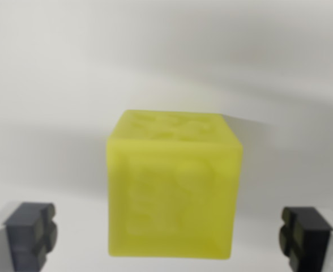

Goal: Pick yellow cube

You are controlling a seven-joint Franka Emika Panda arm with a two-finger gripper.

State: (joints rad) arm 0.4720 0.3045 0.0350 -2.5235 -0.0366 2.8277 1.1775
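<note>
translucent yellow plastic cube [174, 190] centred in wrist view, resting on plain white surface [53, 85], embossed faces blurred | gripper [169, 238] wide open, holds nothing; dark fingertip pads [31, 232] at 8 and 4 o'clock, both clear of cube | step: descend straight, keep cube centred between pads, close evenly on flat side faces | risk: off-centre closing nudges cube

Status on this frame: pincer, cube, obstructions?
Pincer open, fingers either side of yellow cube, not touching. Cube sits on the white surface. Nothing in the way.
</note>
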